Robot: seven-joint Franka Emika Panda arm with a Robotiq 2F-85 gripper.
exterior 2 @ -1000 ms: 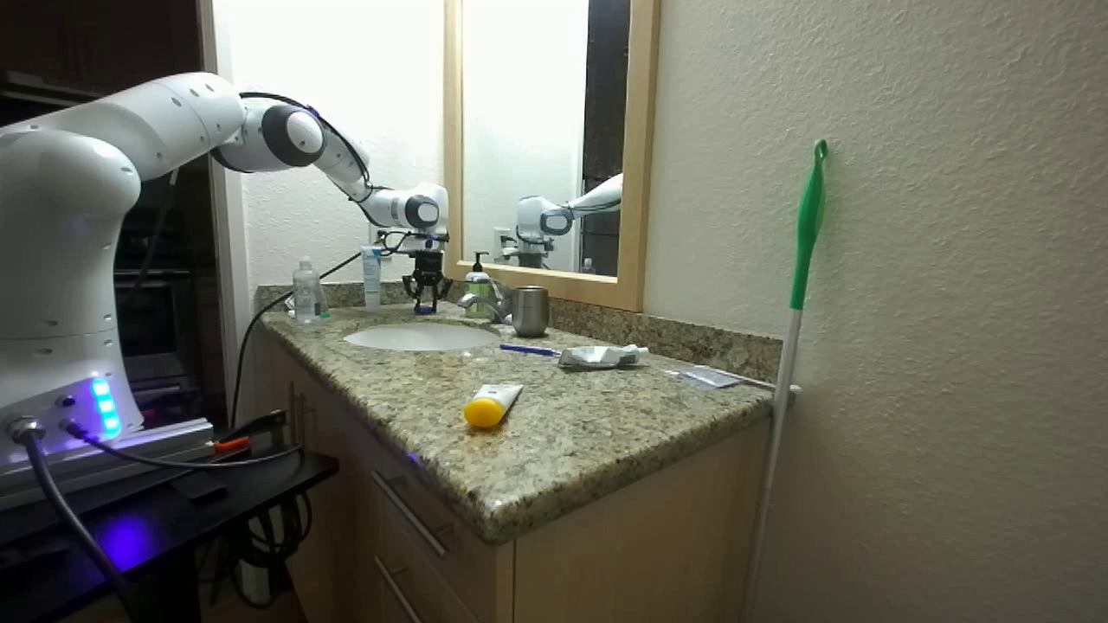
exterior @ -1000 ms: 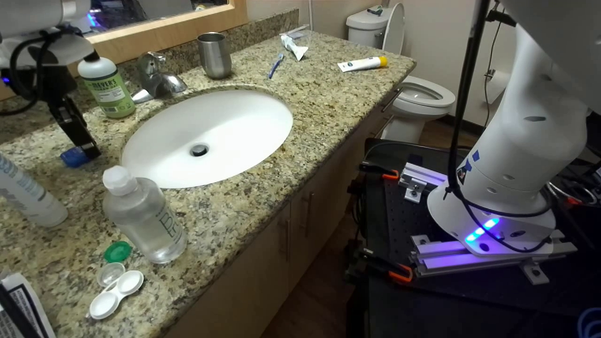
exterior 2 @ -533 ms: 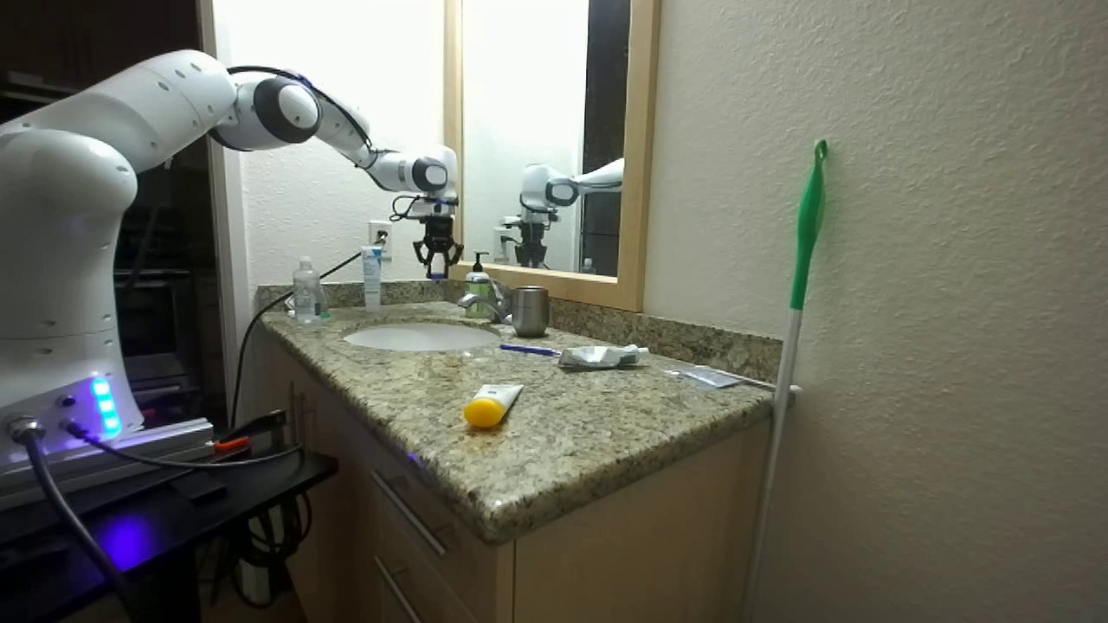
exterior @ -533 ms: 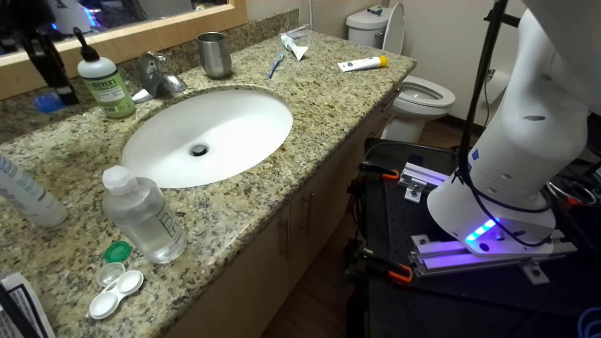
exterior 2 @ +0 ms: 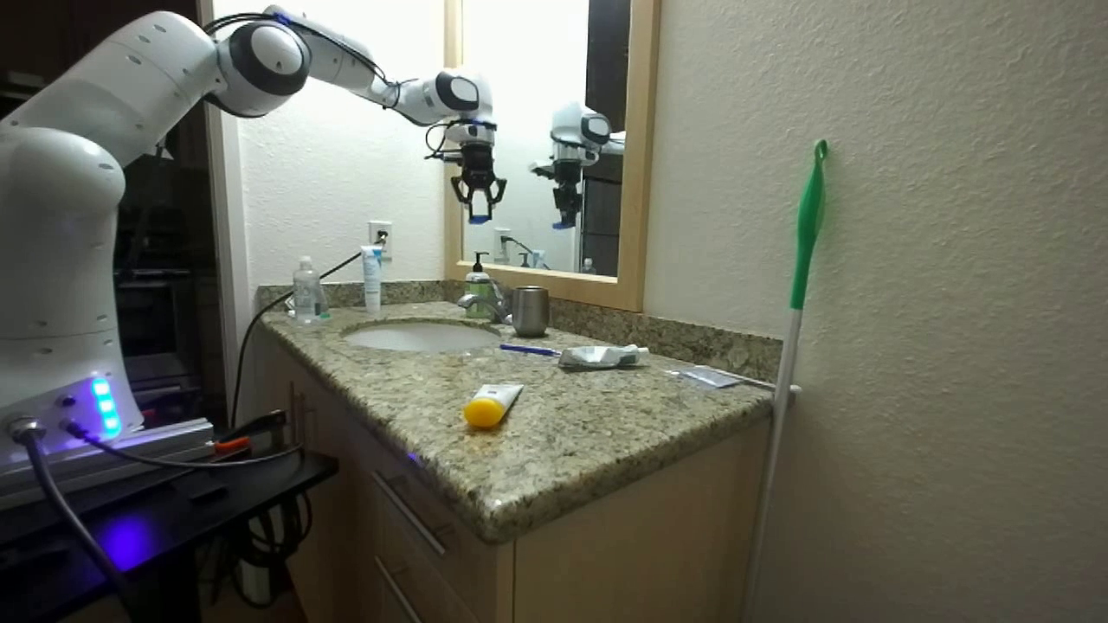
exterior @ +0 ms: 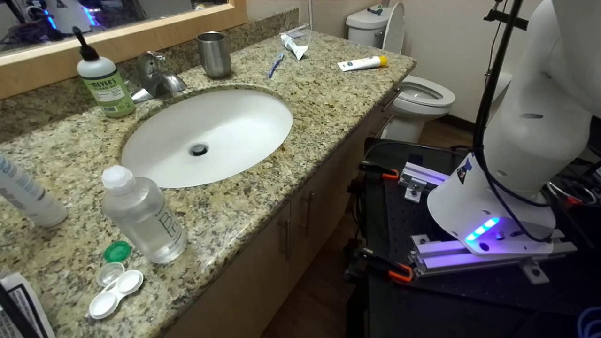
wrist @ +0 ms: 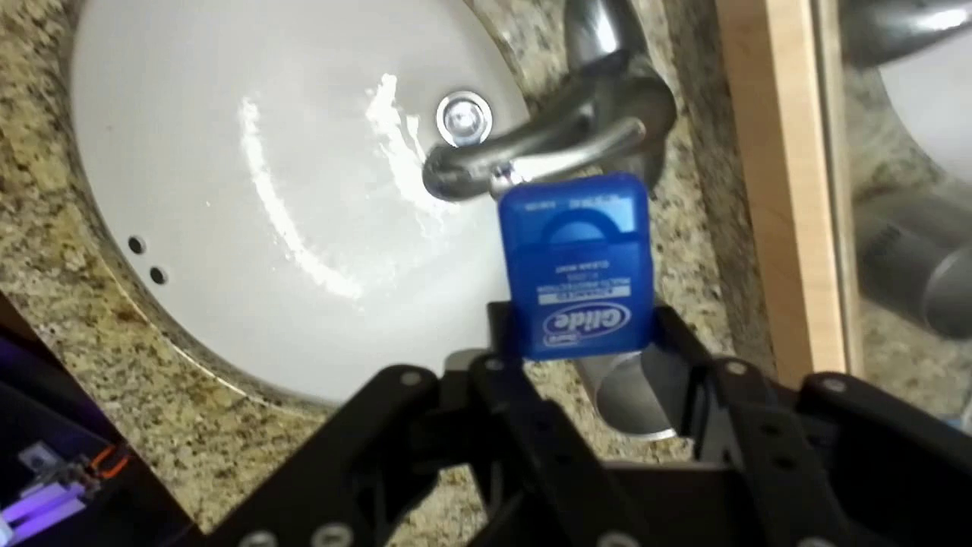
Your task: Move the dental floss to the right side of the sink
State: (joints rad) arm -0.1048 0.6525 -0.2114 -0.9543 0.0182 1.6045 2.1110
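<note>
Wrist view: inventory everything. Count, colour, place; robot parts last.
dental floss: 1, blue, centre
sink: 1, white, upper left
drain: 1, silver, in sink
overflow holes: 2, black, sink wall
faucet: 1, chrome, beside sink
cup: 1, silver, below floss
countertop: 1, speckled beige, around sink
mirror frame: 1, tan, right
backsplash: 1, brown, by frame
mirror: 1, reflective, right edge
stand: 1, black, lower left
clamp: 1, orange, lower left
rail: count unclear, purple-lit, lower left
gripper: 1, black, bottom, holding floss
</note>
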